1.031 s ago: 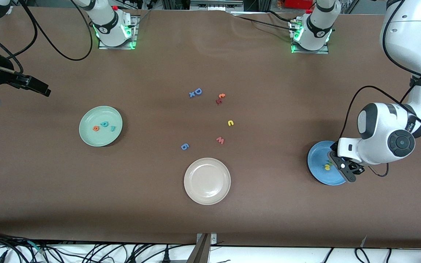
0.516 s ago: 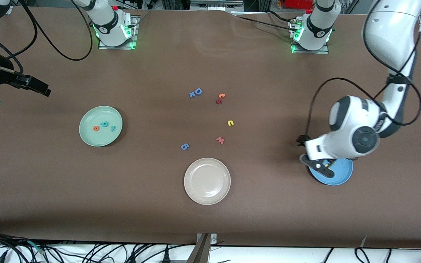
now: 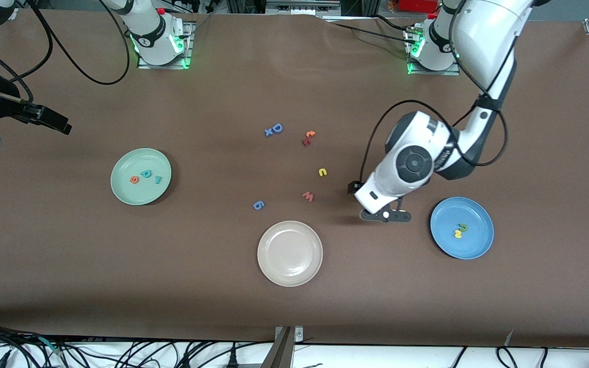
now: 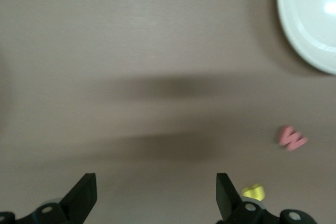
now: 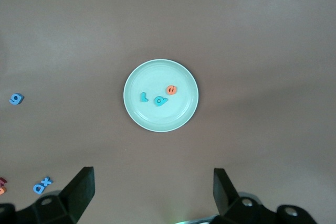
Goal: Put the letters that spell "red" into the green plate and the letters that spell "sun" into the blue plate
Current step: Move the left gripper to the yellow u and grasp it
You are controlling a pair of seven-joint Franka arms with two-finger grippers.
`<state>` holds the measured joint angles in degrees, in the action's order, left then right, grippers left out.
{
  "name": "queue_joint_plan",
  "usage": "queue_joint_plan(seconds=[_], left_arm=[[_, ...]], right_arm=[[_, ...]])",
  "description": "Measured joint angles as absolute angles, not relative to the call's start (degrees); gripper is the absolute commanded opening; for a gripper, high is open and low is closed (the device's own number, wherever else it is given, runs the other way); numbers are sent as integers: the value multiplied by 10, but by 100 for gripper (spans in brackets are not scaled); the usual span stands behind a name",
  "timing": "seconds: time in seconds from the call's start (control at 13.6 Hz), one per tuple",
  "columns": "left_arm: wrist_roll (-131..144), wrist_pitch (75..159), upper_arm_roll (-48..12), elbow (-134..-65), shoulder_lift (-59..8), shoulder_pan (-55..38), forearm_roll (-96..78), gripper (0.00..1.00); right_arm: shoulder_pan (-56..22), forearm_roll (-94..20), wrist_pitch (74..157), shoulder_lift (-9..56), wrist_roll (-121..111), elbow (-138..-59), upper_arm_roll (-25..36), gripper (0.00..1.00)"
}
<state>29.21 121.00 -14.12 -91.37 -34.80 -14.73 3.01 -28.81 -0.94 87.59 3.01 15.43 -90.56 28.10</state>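
Note:
The green plate (image 3: 140, 162) (image 5: 160, 72) holds the orange "e" (image 3: 134, 179) (image 5: 171, 90), teal "d" (image 3: 145, 174) (image 5: 160, 100) and teal "r" (image 3: 157, 179) (image 5: 143, 97). In the blue plate (image 3: 473, 245) lie the green "n" (image 3: 462, 226) and yellow "s" (image 3: 457, 234). The yellow "u" (image 3: 322, 172) (image 4: 253, 191) lies on the table's middle. My left gripper (image 3: 385, 215) (image 4: 155, 198) hangs open and empty over bare table between the blue plate and the "u". My right gripper (image 5: 152, 192) waits open and empty high above the table, with the green plate in its view.
A beige-white plate (image 3: 290, 276) (image 4: 286, 19) sits nearer the front camera than the loose letters. Around the "u" lie a pink "w" (image 3: 308, 196) (image 4: 292, 138), a blue "g" (image 3: 258, 205), a blue "D" with an "x" (image 3: 274, 129), and an orange "t" (image 3: 308, 138).
My left arm has swung away from over the blue plate toward the table's middle, uncovering the two letters in that plate. The right arm has not moved.

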Motion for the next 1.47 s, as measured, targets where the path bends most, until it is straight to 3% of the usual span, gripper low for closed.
queue_joint_plan(seconds=[0.66, 1.47], left_arm=[[426, 1373, -142, -944, -423, -217, 42, 100], [467, 1387, -177, -1002, -423, -219, 43, 96]], right_arm=[[-288, -9, 875, 30, 154, -906, 281, 100], [-288, -9, 874, 30, 154, -906, 283, 100]])
